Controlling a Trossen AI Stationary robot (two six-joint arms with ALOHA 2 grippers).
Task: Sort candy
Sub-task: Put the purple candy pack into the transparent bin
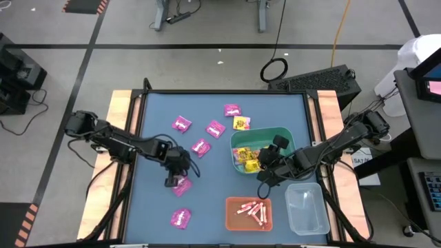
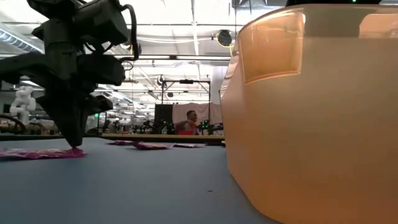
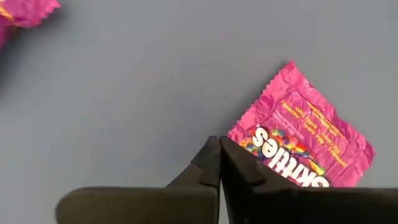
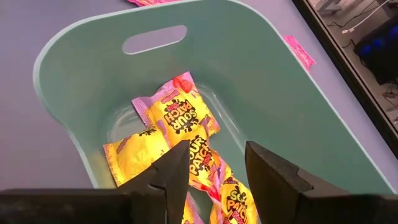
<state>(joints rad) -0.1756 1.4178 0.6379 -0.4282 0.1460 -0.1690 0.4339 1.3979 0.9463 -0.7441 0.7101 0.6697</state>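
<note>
My left gripper (image 3: 219,140) is shut, pointing steeply down at the blue table, with its tips at the corner of a magenta candy packet (image 3: 305,143) that lies flat. The same gripper (image 1: 171,180) and packet (image 1: 182,187) show at the table's near left. Several more magenta packets (image 1: 200,147) lie loose on the table, and one yellow packet (image 1: 241,123) lies there too. My right gripper (image 4: 217,149) hangs open over the green bin (image 4: 62,50), above the yellow packets (image 4: 177,118) on the bin's floor. My left gripper has its shut fingertips (image 3: 233,155) at the magenta packet's corner (image 3: 239,132), coming from above and slanting. One finger covers that corner. Whether it pinches the wrapper or only stands on or beside it, I cannot tell. The packet lies flat on the table.
An orange bin (image 1: 249,213) with pink-white sticks stands at the near edge and fills the right of the low view (image 2: 311,112). A clear bin (image 1: 306,208) stands to its right. Wooden rails (image 1: 120,138) border the table's left and right sides.
</note>
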